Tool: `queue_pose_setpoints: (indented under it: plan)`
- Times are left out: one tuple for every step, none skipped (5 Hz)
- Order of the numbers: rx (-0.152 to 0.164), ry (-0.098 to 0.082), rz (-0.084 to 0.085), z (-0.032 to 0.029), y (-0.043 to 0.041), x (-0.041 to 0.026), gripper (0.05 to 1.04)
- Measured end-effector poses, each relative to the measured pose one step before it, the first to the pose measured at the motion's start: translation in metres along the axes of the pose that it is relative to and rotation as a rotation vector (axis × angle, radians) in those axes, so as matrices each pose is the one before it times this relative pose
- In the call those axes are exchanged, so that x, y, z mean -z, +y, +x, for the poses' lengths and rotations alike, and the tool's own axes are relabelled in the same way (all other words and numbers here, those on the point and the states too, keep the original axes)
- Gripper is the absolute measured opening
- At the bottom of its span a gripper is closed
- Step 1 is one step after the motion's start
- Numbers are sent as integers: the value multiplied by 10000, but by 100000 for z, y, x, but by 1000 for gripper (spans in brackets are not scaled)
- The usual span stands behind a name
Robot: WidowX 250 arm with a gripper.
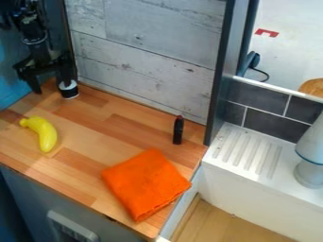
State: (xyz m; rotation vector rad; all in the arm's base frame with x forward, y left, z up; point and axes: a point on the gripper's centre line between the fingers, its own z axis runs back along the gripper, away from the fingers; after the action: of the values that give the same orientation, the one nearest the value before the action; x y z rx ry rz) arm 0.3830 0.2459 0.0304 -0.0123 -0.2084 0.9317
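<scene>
My gripper (50, 85) hangs at the upper left, over the counter's back left corner, with its two fingers spread apart. Its right finger overlaps the top of a small black-and-white cylinder (69, 90); whether they touch I cannot tell. In front of the gripper, a yellow banana (45, 134) lies curved on the wooden counter. A dark lipstick-like object with a reddish tip (178, 130) is near the grey back panel. Towards the front right, an orange cloth (146, 183) lies flat.
The wooden counter (88, 127) is bounded by a grey plank panel (145, 52) behind and a dark upright post (219, 75) on the right. Beyond stands a white sink unit with a ridged drainboard (246, 149) and a pale lamp-shaped object (310, 156).
</scene>
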Motion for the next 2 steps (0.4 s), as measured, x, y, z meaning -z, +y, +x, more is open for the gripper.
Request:
queue_pose_setpoints:
  plan:
    - [-123,38,214,259,123,1185,1001]
    - [90,-171,64,255,-961,236,1001]
